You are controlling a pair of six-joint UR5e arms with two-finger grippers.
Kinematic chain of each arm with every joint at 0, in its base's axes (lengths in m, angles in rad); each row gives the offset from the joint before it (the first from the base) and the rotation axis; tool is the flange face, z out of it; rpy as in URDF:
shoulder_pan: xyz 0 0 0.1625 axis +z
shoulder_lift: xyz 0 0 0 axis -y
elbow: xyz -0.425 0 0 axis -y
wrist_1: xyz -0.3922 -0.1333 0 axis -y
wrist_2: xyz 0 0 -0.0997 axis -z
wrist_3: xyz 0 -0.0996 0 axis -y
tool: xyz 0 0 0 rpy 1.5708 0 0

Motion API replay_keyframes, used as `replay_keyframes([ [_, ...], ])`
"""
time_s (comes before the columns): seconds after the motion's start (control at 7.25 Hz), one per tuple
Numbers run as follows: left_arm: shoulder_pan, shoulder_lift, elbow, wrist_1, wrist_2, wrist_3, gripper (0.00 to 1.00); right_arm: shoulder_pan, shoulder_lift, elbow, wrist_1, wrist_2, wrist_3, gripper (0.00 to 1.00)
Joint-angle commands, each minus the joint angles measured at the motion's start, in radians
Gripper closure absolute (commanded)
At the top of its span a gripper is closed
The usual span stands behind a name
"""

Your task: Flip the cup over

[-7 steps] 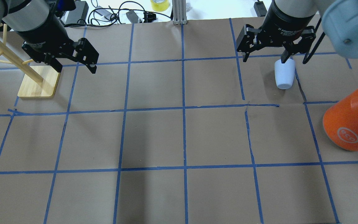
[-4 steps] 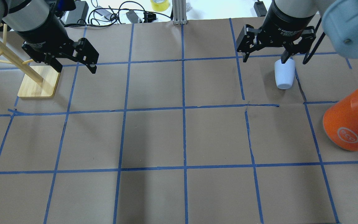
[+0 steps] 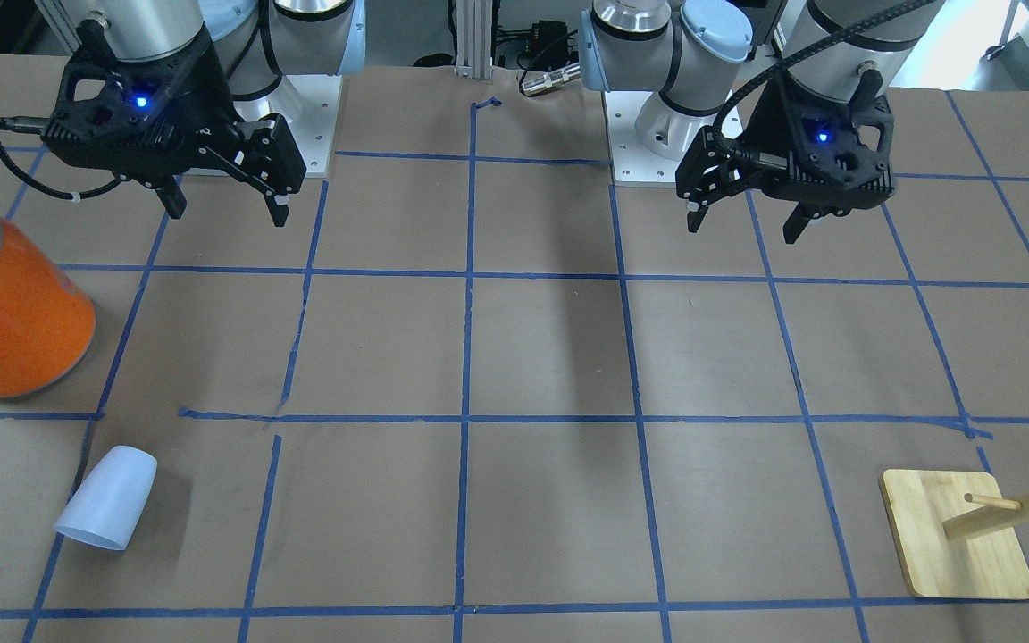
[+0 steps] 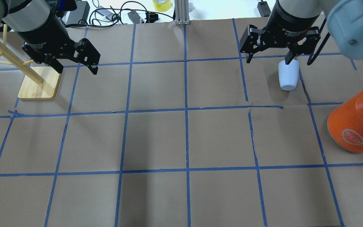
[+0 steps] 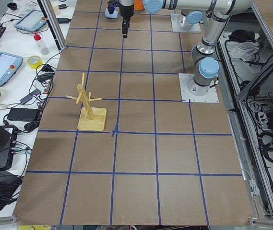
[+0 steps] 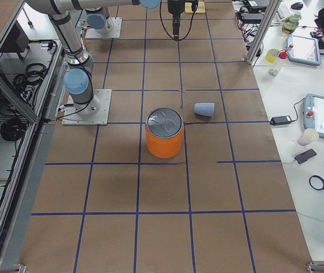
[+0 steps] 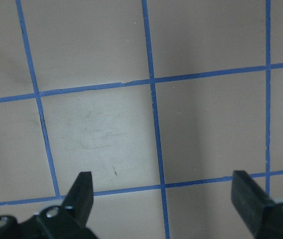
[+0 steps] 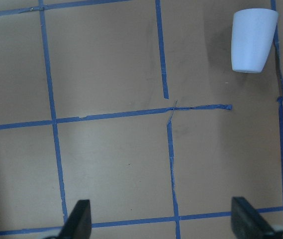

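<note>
Jaws of the left gripper [image 4: 76, 67] stand wide apart with nothing between them. The left wrist view shows both black fingers [image 7: 84, 186] at the bottom edge and only the bench [image 4: 156, 142] under them. This gripper hangs in the air a little left of the middle of the bench, which is covered in brown paper marked into squares with blue tape. On its left in the overhead view is a wooden peg stand [image 4: 38, 83]. The stand's flat base lies on the paper, and its slanted post and pegs reach toward the edge of the picture.

Across the middle there is only paper and tape.

Further right, the right gripper [image 4: 268, 59] is also spread wide and holds nothing, at about the same height as the other one. In the overhead view one of its fingers overlaps the rim of the cup [image 4: 288, 75]. The front view shows the gripper [image 3: 229, 212] high up and well apart from the cup [image 3: 108, 498].

The cup lies on its side on the paper in the far right part of the bench. Its wide rim points away from the robot and its narrow base points toward it. In the right wrist view it sits in the upper right corner [image 8: 252, 40], beside a tape line.

Rightmost is a large orange can [image 4: 353, 126] with a silver top. It stands upright near the cup, a little closer to the robot, and does not touch it.
</note>
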Motion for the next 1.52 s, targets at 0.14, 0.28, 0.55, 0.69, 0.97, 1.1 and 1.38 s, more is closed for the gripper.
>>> replay_keyframes([
  [0.14,0.0,0.0,0.0,0.0,0.0,0.0,0.0,0.0,0.0,0.005,0.002,0.0,0.002,0.0],
  [0.28,0.0,0.0,0.0,0.0,0.0,0.0,0.0,0.0,-0.002,0.013,0.0,-0.001,0.0,0.0],
  [0.55,0.0,0.0,0.0,0.0,0.0,0.0,0.0,0.0,-0.002,0.016,0.0,-0.001,-0.002,0.0],
  [0.69,0.0,0.0,0.0,0.0,0.0,0.0,0.0,0.0,-0.002,0.016,0.0,-0.001,-0.002,0.0],
  [0.97,0.0,0.0,0.0,0.0,0.0,0.0,0.0,0.0,0.001,0.016,0.0,-0.006,-0.009,0.0],
  [1.1,0.0,0.0,0.0,0.0,0.0,0.0,0.0,-0.005,0.011,-0.002,-0.006,-0.015,-0.017,0.0],
  [1.38,0.0,0.0,0.0,0.0,0.0,0.0,0.0,-0.085,0.11,-0.095,-0.015,-0.015,-0.064,0.0],
])
